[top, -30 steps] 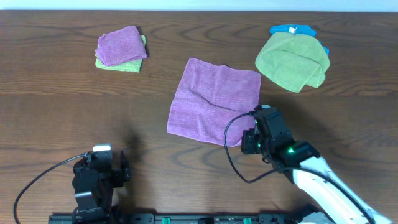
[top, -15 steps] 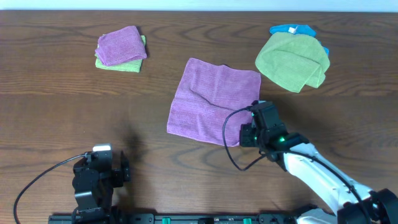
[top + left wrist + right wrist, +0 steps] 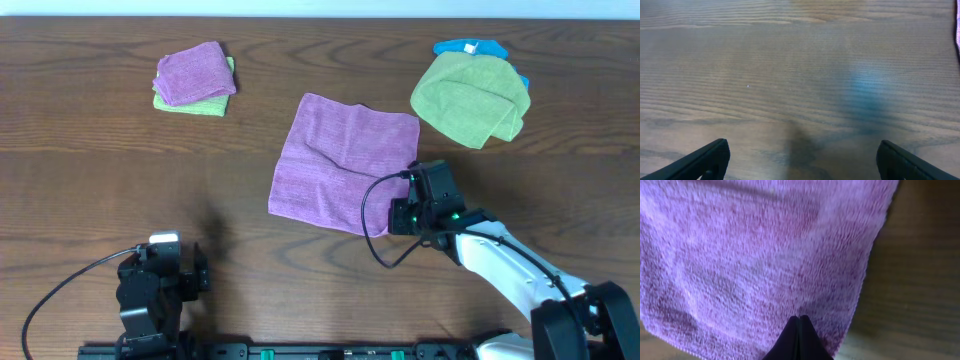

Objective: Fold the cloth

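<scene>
Right arm (image 3: 500, 265) advanced over cloth (image 3: 345, 160) corner; right fingers (image 3: 792, 340) closed together; left fingers (image 3: 710, 155) wide apart.

No text, label, brand, number or sign is legible in any view.

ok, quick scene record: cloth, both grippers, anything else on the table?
cloth: mauve, spread open mid-table, not yet folded
right gripper: shut, tips over the cloth's near right corner; pinch unclear
left gripper: open, over bare table, away from cloth
other: purple-on-green stack far left; olive-green towel far right, blue cloth behind it
</scene>
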`<state>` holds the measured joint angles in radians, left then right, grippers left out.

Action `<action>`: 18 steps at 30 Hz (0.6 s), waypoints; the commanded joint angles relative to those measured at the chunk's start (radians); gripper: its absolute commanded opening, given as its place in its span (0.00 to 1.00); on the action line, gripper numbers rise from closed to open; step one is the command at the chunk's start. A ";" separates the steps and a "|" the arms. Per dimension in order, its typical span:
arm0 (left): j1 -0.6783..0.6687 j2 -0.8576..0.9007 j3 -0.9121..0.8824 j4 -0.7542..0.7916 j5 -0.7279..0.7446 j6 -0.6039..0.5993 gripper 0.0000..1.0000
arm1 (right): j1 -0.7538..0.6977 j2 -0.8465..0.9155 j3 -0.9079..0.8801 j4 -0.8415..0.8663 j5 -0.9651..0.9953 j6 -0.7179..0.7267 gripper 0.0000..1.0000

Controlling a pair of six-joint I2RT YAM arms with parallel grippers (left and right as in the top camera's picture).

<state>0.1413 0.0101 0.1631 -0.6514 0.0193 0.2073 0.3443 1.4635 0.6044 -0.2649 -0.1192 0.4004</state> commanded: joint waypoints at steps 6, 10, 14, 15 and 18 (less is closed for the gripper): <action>0.002 -0.006 -0.007 -0.004 -0.004 0.006 0.95 | 0.024 0.005 -0.003 -0.105 -0.027 -0.011 0.01; 0.002 -0.006 -0.007 -0.004 -0.003 0.006 0.95 | 0.024 0.005 -0.003 -0.148 -0.014 0.008 0.01; 0.002 -0.006 -0.007 -0.004 -0.003 0.006 0.95 | 0.024 0.004 -0.003 -0.203 0.028 0.015 0.01; 0.002 -0.006 -0.007 -0.004 -0.003 0.006 0.95 | 0.024 0.003 -0.003 -0.212 0.037 0.014 0.01; 0.002 -0.006 -0.007 -0.004 -0.004 0.006 0.95 | 0.023 -0.008 -0.003 -0.243 0.063 0.024 0.01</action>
<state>0.1413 0.0101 0.1631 -0.6514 0.0196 0.2073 0.3614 1.4570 0.6098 -0.4786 -0.1158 0.4038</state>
